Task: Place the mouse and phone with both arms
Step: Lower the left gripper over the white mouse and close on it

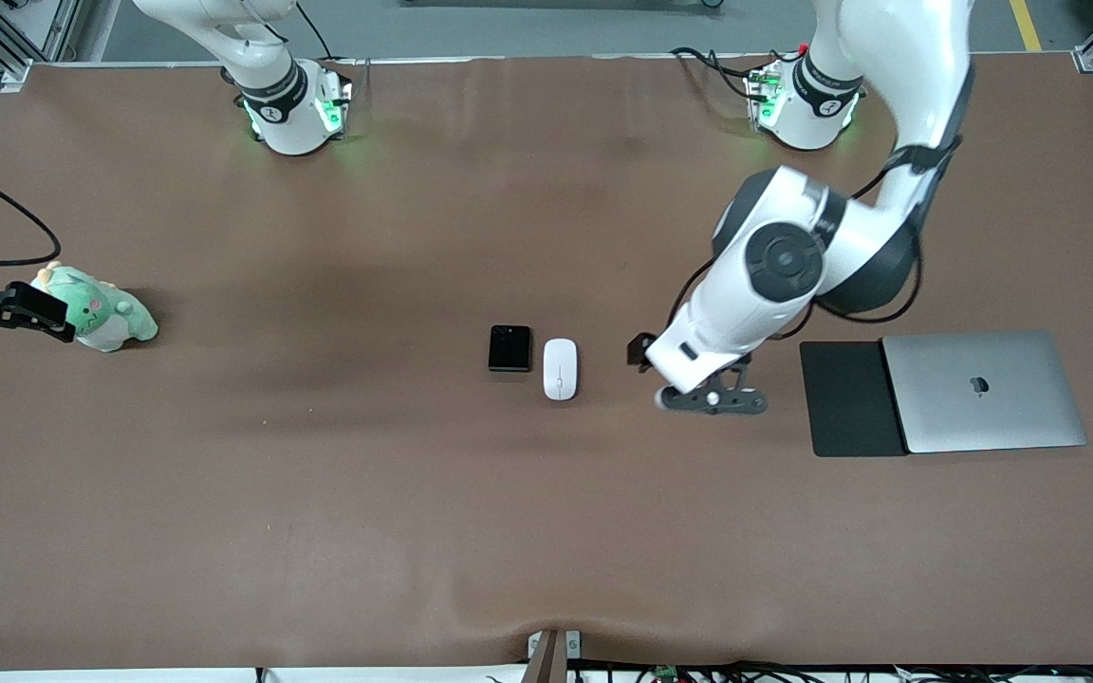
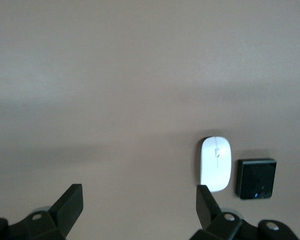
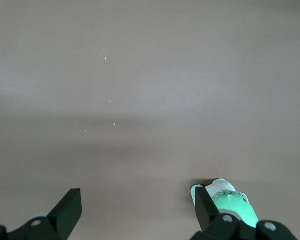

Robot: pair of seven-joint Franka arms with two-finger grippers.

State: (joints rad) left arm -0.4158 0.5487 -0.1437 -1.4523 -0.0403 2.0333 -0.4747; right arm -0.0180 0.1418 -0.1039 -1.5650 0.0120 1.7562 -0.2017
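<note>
The left gripper (image 1: 698, 394) is hovering released over bare desk (image 1: 319, 531) between mouse (image 1: 560, 368) and pad (image 1: 847, 398). The right gripper (image 3: 135, 212) is waiting released beside the plush (image 1: 101, 308) at the desk's edge. An apple logo is showing on the laptop (image 1: 983, 391).

glossy white oval plastic mouse (image 1: 560, 369) gleaming | glossy black near-square phone (image 1: 509, 348) shining | matt brown counter (image 1: 319, 493) lying smooth

Two glossy white jointed robot arms (image 1: 774, 285) with black bands, round black joint caps, green-glowing bases (image 1: 295, 114) trailing black cables; matte black angular fingers (image 2: 65, 207) with small silver screws.
</note>
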